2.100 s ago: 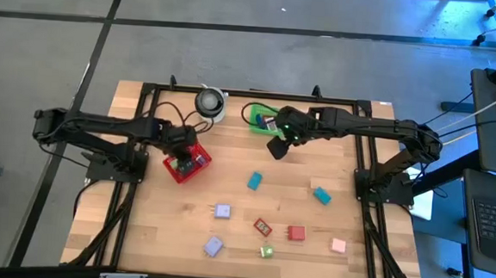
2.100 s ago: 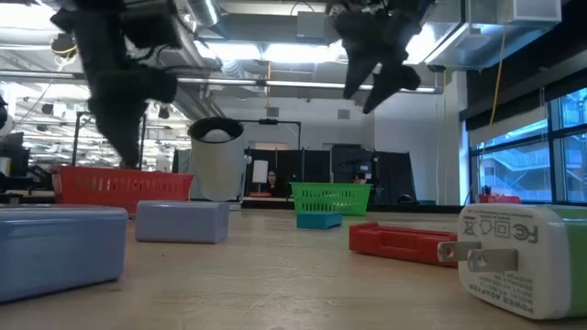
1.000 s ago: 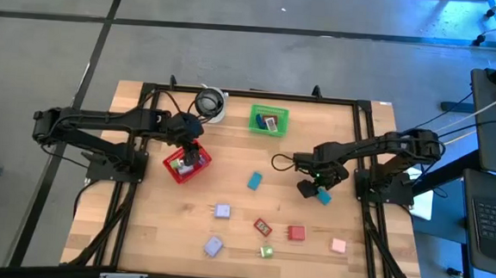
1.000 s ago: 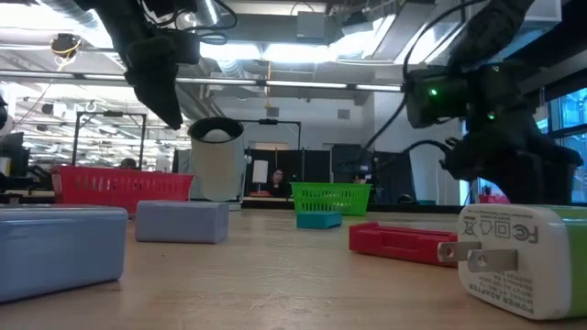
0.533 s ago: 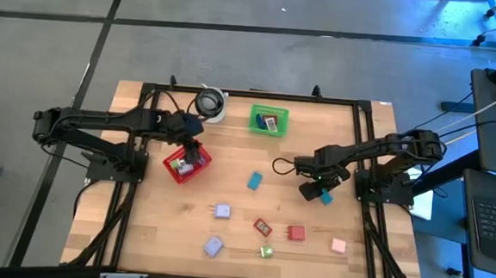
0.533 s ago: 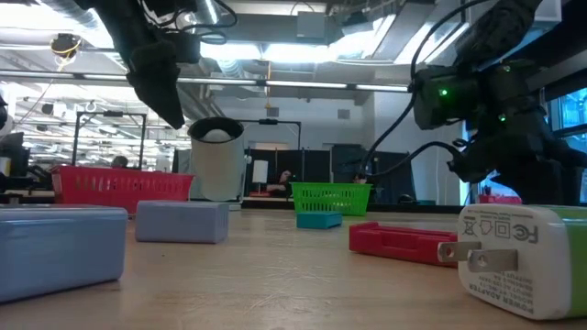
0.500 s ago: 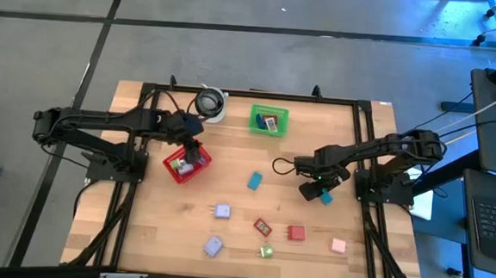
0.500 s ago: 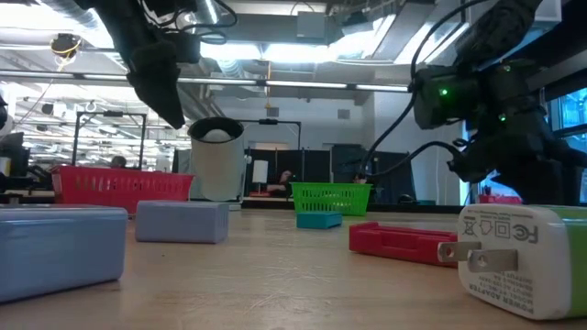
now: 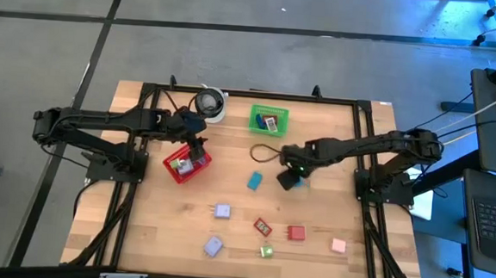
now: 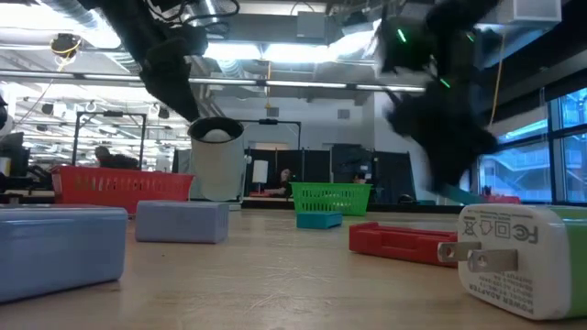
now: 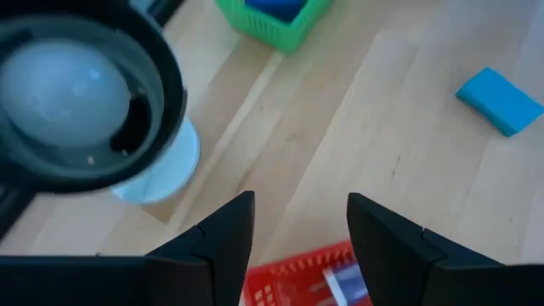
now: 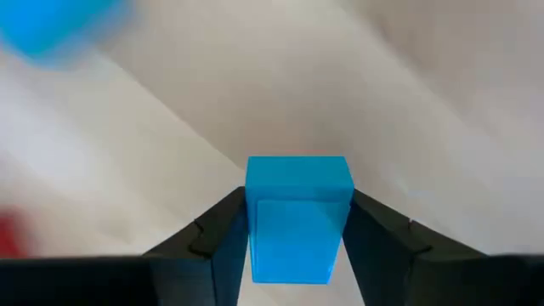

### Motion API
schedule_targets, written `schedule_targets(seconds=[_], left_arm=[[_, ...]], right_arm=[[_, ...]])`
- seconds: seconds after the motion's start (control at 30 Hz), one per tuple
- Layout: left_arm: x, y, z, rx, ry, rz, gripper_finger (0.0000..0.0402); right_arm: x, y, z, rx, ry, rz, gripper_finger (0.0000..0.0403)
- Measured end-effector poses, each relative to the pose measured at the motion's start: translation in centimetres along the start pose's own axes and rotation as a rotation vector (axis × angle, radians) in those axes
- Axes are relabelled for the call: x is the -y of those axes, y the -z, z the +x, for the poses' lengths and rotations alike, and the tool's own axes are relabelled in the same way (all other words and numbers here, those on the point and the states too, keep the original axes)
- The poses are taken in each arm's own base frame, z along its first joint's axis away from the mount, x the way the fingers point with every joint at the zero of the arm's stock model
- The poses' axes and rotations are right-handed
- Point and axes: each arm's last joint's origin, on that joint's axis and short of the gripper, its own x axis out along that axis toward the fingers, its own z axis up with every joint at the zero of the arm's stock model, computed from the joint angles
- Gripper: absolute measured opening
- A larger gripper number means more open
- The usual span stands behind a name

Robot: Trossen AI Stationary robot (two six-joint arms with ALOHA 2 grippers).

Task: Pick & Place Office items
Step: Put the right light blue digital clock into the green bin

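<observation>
My right gripper (image 9: pixel 290 178) is shut on a blue-teal block (image 12: pixel 297 217) above the middle of the table; it shows blurred in the low view (image 10: pixel 440 128). My left gripper (image 9: pixel 194 143) hangs open and empty (image 11: pixel 297 242) over the far side of the red mesh basket (image 9: pixel 186 164). A green basket (image 9: pixel 268 119) with items in it stands on the table at the far middle. On the table lie another teal block (image 9: pixel 254 181), two lavender blocks (image 9: pixel 222 211) (image 9: pixel 213 246), two red pieces (image 9: pixel 262 227) (image 9: pixel 295 234), a pink one (image 9: pixel 338 245) and a green one (image 9: pixel 266 251). My right gripper pinches the block's two opposite sides (image 12: pixel 253 223) between its two fingers. The block stands out past the fingertips. It is lifted clear of the table.
A white round cup with a dark rim (image 9: pixel 209 103) stands at the far edge, left of the green basket. Black frame rails (image 9: pixel 367 163) run along the table's sides. In the low view a white plug adapter (image 10: pixel 518 257) lies close to the camera.
My right gripper, down on the blue-teal block near the table's right side, has lifted it clear and carried it toward the table's left and far edge, toward the green basket. My left gripper has drifted a little toward the far edge.
</observation>
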Motion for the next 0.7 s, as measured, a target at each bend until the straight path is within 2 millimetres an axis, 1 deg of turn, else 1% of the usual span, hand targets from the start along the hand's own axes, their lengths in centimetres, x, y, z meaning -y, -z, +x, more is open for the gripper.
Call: schedule_targets(seconds=[0.07,0.17,0.37,0.53,0.7], left_arm=[[0.1,-0.3,0.0,0.033,0.002,0.009,0.0184],[0.1,-0.9,0.0,0.095,-0.002,0.018,0.0184],[0.3,-2.1,-0.2,0.219,0.014,0.034,0.0184],[0.4,-2.9,-0.4,0.294,0.026,0.012,0.0184],[0.5,-3.6,-0.7,0.368,0.038,-0.012,0.0184]], right_arm=[[-0.7,-1.3,-1.3,0.093,0.002,-0.023,0.0159],[-2.2,-3.7,-3.7,0.304,-0.022,-0.048,0.0156],[-4.2,-7.3,-9.0,0.678,0.025,-0.105,0.0174],[-5.4,-9.5,-13.4,0.933,0.012,-0.117,0.0163],[-6.3,-10.4,-15.7,1.09,-0.047,-0.189,0.0164]])
